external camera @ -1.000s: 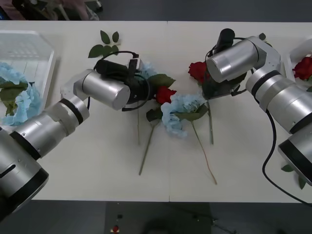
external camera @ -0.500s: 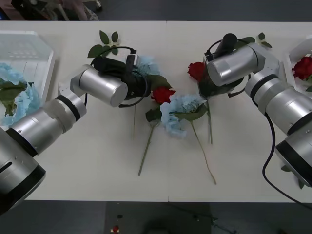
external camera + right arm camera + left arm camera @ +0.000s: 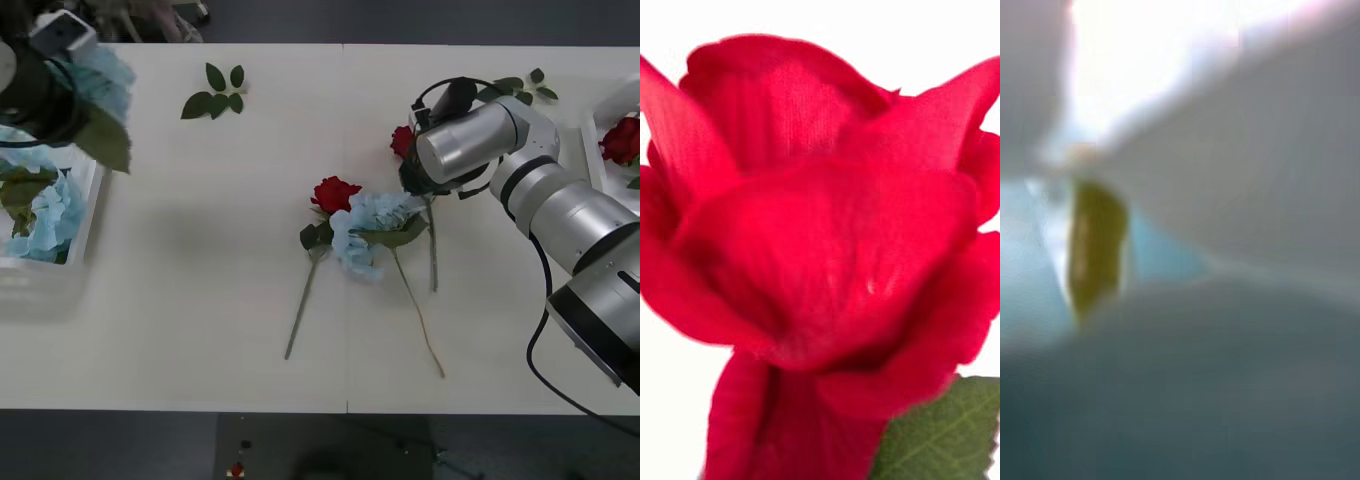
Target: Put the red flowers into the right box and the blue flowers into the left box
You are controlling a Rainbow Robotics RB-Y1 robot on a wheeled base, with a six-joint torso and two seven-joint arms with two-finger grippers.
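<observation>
**A:** Where's everything sitting right now?

**B:** The left gripper [image 3: 60, 60] is at the upper left of the frame, over the left box [image 3: 88, 190], with a blue flower [image 3: 105, 75] and its leaf bunched against it. Looks carried, with the fingers shut on it. More blue flowers [image 3: 45, 215] already lie in that box.

**A:** And the right one?

**B:** The right gripper [image 3: 412, 175] is down at a red rose [image 3: 403, 140] in the upper middle, rose head right up against its wrist camera [image 3: 820, 247]. Can't tell how its fingers are set. Another red rose [image 3: 335, 192] and a blue flower [image 3: 365, 225] lie mid-table, touching. One rose [image 3: 622, 138] is in the right box [image 3: 592, 150].
</observation>
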